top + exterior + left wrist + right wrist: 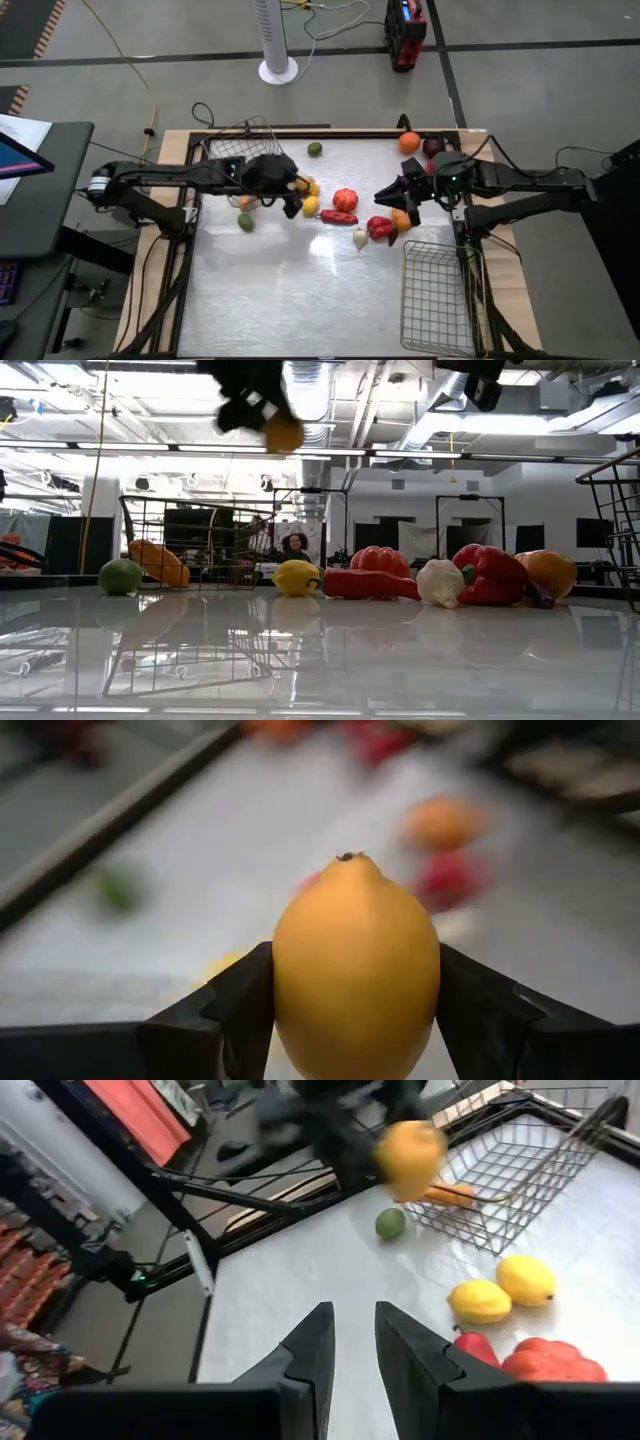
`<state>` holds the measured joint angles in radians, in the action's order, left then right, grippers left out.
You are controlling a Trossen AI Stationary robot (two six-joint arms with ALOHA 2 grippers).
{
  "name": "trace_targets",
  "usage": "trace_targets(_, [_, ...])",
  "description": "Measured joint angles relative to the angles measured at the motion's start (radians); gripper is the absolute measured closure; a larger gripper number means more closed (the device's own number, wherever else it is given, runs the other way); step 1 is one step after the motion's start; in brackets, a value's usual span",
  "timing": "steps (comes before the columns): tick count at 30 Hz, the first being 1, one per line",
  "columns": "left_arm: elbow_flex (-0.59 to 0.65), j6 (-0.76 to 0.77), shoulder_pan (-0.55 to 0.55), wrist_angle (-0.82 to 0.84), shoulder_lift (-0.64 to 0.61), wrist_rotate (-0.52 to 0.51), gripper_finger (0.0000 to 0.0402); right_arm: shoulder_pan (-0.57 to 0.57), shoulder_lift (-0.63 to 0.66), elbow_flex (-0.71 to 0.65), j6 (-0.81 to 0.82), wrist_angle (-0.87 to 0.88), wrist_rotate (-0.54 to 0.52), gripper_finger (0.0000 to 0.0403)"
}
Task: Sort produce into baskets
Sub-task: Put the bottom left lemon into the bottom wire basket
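My left gripper (pixel 293 196) is shut on a yellow-orange lemon (pixel 355 970) high above the table's middle left; the lemon also shows in the low view (pixel 283 432) and the right wrist view (pixel 410 1155). My right gripper (pixel 350 1345) is open by a narrow gap and empty, raised over the table's far right (pixel 400 195). Two more lemons (pixel 480 1300) (pixel 525 1278), a tomato (pixel 345 199), a long red pepper (pixel 338 217), a garlic (pixel 360 238), a red bell pepper (pixel 381 228) and an orange (pixel 401 220) lie on the table. One wire basket (pixel 245 145) holds a carrot (pixel 160 560); the other basket (pixel 435 290) stands near right. My left gripper pinches the lemon by its two opposite sides (pixel 285 990) between the two fingers (pixel 230 1015), about the lemon's middle. The lemon's pointed tip (pixel 350 857) faces forward, away from the wrist. The lemon is lifted clear of the table, below the gripper.
A green lime (pixel 315 149), an orange (pixel 409 142) and a dark red fruit (pixel 433 147) lie along the far edge. Another green fruit (pixel 245 222) lies near the left basket. The near half of the table (pixel 300 300) is bare except for the right basket. A person shows in the room behind (pixel 296 545).
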<state>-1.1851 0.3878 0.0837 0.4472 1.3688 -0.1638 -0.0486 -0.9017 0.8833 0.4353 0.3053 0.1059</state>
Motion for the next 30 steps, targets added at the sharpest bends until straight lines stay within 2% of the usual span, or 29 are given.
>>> trace_targets(2, [0.0, 0.002, -0.009, -0.126, 0.02, 0.092, 0.0188, 0.0, -0.019, 0.0, -0.034, -0.001, -0.007, 0.0294])
trace_targets(6, [0.0, 0.008, -0.04, -0.295, 0.079, 0.114, 0.0188, 0.0, -0.076, 0.0, -0.074, -0.002, -0.003, 0.0259])
trace_targets(12, [-0.037, -0.019, -0.092, -0.343, 0.156, 0.107, 0.0188, 0.004, -0.11, -0.002, -0.056, -0.036, 0.043, 0.0133])
trace_targets(15, [-0.067, 0.105, -0.082, -0.373, 0.193, 0.179, 0.0188, 0.031, -0.114, -0.002, -0.117, -0.045, 0.035, 0.0076])
trace_targets(17, [-0.074, 0.171, -0.068, -0.396, 0.212, 0.262, 0.0188, 0.058, -0.11, 0.002, -0.175, -0.053, -0.019, 0.0052])
trace_targets(20, [-0.081, 0.175, -0.067, -0.421, 0.235, 0.347, 0.0188, 0.085, -0.108, 0.018, -0.242, -0.055, -0.079, 0.004])
trace_targets(24, [-0.085, 0.182, -0.066, -0.427, 0.236, 0.397, 0.0188, 0.085, -0.124, 0.062, -0.266, -0.059, -0.058, 0.0049])
trace_targets(27, [-0.085, 0.249, -0.044, -0.445, 0.236, 0.405, 0.0188, 0.116, -0.148, 0.092, -0.35, -0.06, -0.059, 0.0063])
trace_targets(30, [-0.085, 0.319, -0.017, -0.511, 0.236, 0.441, 0.0188, 0.153, -0.172, 0.121, -0.465, -0.056, -0.132, 0.007])
